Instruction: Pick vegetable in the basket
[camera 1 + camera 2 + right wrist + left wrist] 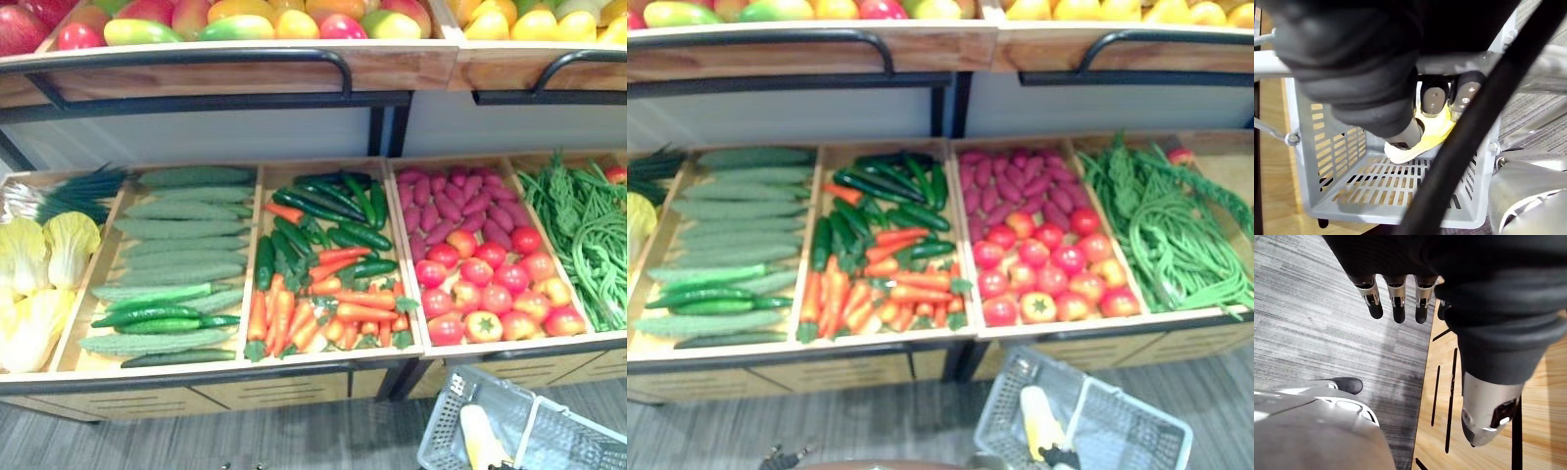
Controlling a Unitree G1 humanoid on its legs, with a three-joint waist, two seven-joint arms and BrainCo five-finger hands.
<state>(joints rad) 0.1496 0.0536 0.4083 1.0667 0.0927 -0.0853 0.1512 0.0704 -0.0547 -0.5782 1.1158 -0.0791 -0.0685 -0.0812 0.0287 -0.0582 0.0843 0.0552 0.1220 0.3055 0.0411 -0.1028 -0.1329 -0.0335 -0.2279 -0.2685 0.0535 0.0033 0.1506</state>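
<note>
Carrying the grey slatted basket [1009, 401] is my right hand [1433, 101]: in its wrist view the fingers curl under the pale grey basket handle [1264, 62] and the thumb closes from the other side, so the hand is clenched round that bar. The basket shows at the lower right of both eye views, in front of the wooden stand [294, 387] and above the grey floor [245, 436].

Inside the basket lies a yellow and white vegetable [1427, 137], resting on the slotted bottom just below my fingertips. From the head it shows as a pale yellow length [1038, 421] leaning towards the basket's left wall.

My left hand [1396, 293] is released, its fingers straight and loose and holding nothing. It hangs over the floor, just beside the light wooden front panel [1542, 401] of the stand.

The stand's trays fill the middle of the eye views. From left to right they hold pale cabbages [44, 259] with spring onions [69, 191] behind them, long cucumbers [181, 230], dark green peppers [323, 211] above carrots [294, 318], purple sweet potatoes [451, 201] above tomatoes [490, 284], and green beans [583, 235] at the far right. Along the top edge, an upper shelf carries red and yellow fruit [245, 20]
</note>
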